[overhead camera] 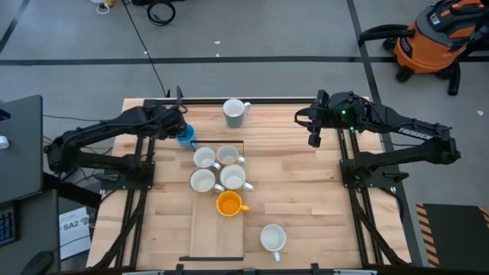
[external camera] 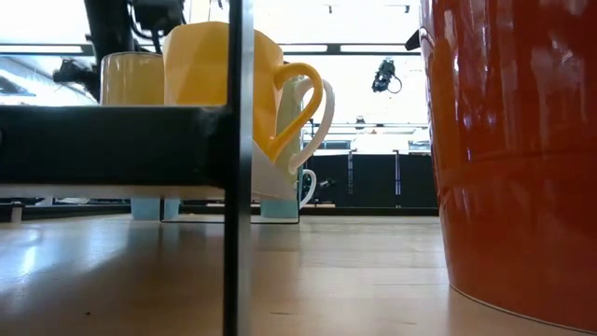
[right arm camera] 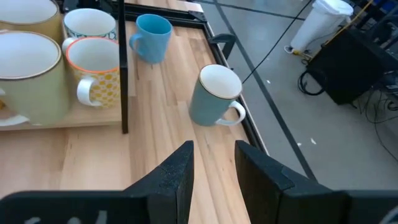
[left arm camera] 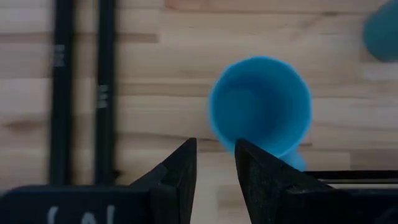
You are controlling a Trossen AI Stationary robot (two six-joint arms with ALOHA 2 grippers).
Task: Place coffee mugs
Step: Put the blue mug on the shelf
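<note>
Hovering directly over the bright blue mug (overhead camera: 186, 137), the left gripper (left arm camera: 214, 163) had its fingers drawn close with only a thin slit between them, and they gripped nothing; the mug stood on the table (overhead camera: 306, 198) just outside the far left corner of the black-framed tray (overhead camera: 216, 234). Five mugs clustered on the tray: four white or cream ones and the orange mug (overhead camera: 228, 204) nearest the front. A greyish mug (right arm camera: 214, 96) sat apart near the table's far edge, and a red mug with a white inside (overhead camera: 273, 237) stood alone toward the front right. The right gripper (right arm camera: 213, 163) hung above the table's far right, fingers barely parted, empty.

The risk, as I judged it, was the narrow finger gap: descending like that could strike the blue rim and tip or shove the mug against the tray frame. A wall pinch taken off-centre might also let the mug swing and knock the crowded mugs when carried in
</note>
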